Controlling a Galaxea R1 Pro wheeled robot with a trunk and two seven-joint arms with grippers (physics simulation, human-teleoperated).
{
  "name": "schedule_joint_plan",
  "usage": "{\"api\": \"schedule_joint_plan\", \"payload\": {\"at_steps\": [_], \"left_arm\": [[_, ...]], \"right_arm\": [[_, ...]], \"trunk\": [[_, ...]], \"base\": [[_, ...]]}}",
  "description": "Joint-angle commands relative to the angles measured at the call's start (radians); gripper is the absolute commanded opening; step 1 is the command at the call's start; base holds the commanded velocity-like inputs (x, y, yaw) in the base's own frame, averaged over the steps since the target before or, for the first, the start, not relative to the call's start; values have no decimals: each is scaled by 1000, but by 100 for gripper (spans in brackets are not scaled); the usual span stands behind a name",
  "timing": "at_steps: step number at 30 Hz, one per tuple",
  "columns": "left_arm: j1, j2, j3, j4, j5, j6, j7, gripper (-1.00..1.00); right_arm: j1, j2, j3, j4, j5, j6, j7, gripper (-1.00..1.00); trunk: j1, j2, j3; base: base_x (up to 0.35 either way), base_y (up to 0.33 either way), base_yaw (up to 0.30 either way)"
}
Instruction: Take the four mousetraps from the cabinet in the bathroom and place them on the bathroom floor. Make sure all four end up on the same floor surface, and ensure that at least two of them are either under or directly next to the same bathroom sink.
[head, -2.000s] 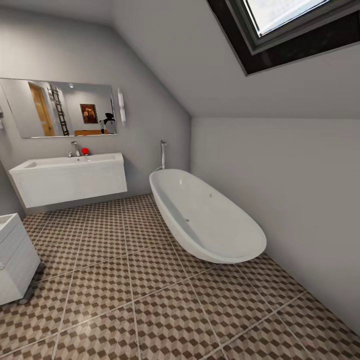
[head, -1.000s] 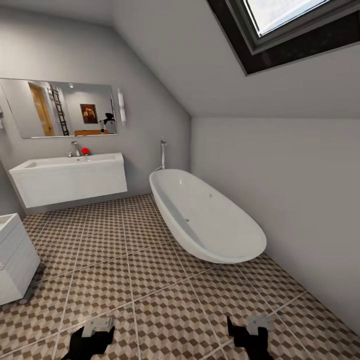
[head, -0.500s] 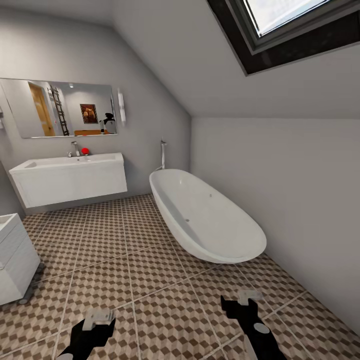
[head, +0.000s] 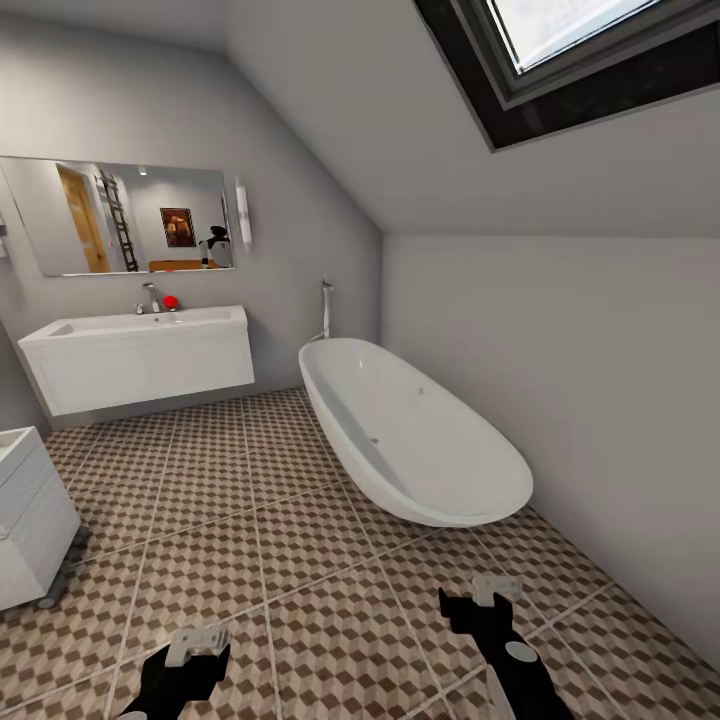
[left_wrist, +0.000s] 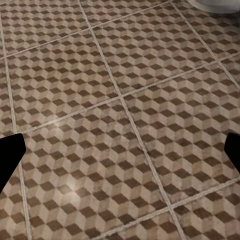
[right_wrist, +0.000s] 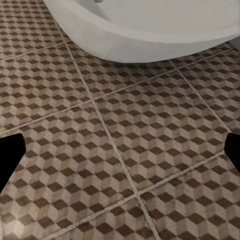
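Nothing is in hand yet — this reads as the very start, the robot facing the bathroom with both arms raised into the bottom of the head view. The left gripper (head: 196, 645) sits at the lower left of the frame, the right gripper (head: 487, 592) at lower right; in each wrist view the dark fingertips (left_wrist: 10, 155) (right_wrist: 10, 155) stand at opposite edges with only tile between them, so both are spread wide and carry nothing.

The bathroom sink (head: 140, 355) hangs at the left of the frame below the mirror (head: 120, 215), its long axis running across the wall, deep white front facing the room. The bathroom floor (head: 300, 560) spreads beneath it and past the bathtub (head: 410, 430), which lies obliquely from centre toward lower right.

No mousetraps appear, but a white cabinet is partly in view at the lower left edge. The next move, I judge, calls for turning the base to face the cabinet — then reaching in.
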Motion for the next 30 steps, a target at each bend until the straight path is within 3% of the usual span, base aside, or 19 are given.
{"api": "schedule_joint_plan", "payload": {"at_steps": [1,15,30], "left_arm": [[0,0,-1,-3,0,6,3,100],[0,1,-1,-4,0,6,3,100],[0,0,-2,-2,2,7,3,100]], "right_arm": [[-1,1,3,-6,0,7,-5,100],[-1,2,73,-26,0,15,-8,100],[-1,2,104,-25,0,13,-8,100]], "trunk": [[0,-1,-1],[0,-1,-1],[0,-1,-1]], "base": [[0,0,0],[0,0,0],[0,0,0]]}}
